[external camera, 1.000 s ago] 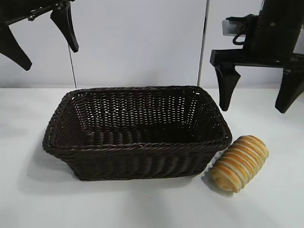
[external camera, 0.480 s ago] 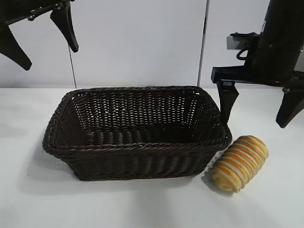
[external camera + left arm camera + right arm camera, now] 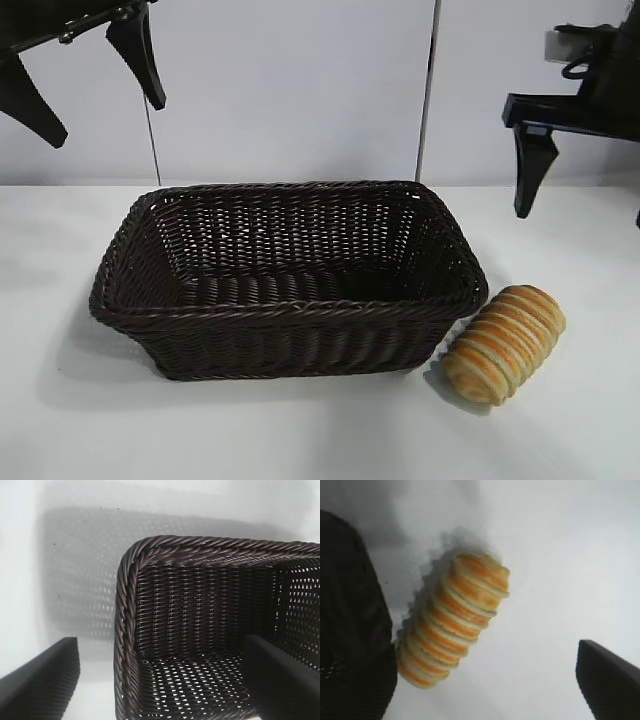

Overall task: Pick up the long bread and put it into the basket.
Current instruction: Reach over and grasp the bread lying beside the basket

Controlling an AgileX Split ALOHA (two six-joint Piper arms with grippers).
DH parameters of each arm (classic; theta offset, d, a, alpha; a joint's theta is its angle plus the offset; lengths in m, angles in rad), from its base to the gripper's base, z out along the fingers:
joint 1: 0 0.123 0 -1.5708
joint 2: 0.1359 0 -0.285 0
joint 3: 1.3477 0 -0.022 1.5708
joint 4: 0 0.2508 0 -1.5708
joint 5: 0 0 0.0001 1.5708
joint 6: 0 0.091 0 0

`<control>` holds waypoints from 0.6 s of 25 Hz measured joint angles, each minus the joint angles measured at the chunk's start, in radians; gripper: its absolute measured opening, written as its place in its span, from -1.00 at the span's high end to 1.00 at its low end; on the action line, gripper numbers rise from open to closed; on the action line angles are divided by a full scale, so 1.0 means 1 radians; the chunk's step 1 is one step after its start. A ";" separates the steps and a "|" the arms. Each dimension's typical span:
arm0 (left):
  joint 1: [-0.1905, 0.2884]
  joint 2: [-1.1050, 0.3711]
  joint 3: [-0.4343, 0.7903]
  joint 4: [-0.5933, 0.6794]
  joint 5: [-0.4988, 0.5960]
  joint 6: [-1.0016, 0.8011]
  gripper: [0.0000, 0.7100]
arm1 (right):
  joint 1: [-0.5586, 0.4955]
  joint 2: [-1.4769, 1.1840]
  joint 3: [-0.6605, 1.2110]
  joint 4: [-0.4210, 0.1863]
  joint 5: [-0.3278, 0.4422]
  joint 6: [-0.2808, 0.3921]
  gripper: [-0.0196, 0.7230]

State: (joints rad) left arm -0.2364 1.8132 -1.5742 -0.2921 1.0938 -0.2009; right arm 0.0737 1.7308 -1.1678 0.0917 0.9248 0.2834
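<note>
The long bread [image 3: 505,342], golden-brown with pale and orange ridges, lies on the white table right against the basket's right front corner. The basket [image 3: 280,311] is dark brown wicker, in the middle of the table, and holds nothing. My right gripper [image 3: 585,190] hangs open and empty high above the table, behind and to the right of the bread. In the right wrist view the bread [image 3: 452,622] lies beside one finger of the open gripper [image 3: 485,680]. My left gripper [image 3: 90,80] is open, high above the basket's left end, whose rim [image 3: 125,605] passes between the fingers of the gripper [image 3: 160,690].
The white table [image 3: 560,440] runs in front of and to the right of the bread. A pale wall with a vertical seam [image 3: 428,100] stands behind.
My right gripper has dipped briefly, then moved right and a little up, so its outer finger has left the exterior view. The bread, the basket and the left arm have not moved.
</note>
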 joint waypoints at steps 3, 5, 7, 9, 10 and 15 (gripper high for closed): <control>0.000 0.000 0.000 0.000 0.000 0.000 -0.79 | 0.000 0.000 0.067 0.059 -0.098 0.000 -0.92; 0.000 0.000 0.000 0.000 0.000 0.000 -0.79 | 0.000 0.000 0.101 0.071 -0.144 0.000 -0.92; 0.000 0.000 0.000 0.000 0.000 0.000 -0.79 | 0.000 0.000 0.130 0.073 -0.185 0.001 -0.92; 0.000 0.000 0.000 0.000 0.000 0.000 -0.79 | 0.000 0.000 0.158 0.082 -0.226 0.005 -0.92; 0.000 0.000 0.000 0.000 0.000 0.000 -0.79 | 0.000 0.000 0.173 0.090 -0.249 0.007 -0.92; 0.000 0.000 0.000 0.002 0.000 0.000 -0.79 | 0.000 0.000 0.243 0.142 -0.367 0.008 -0.92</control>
State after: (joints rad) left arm -0.2364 1.8132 -1.5742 -0.2906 1.0938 -0.2009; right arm 0.0737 1.7308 -0.9244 0.2339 0.5578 0.2911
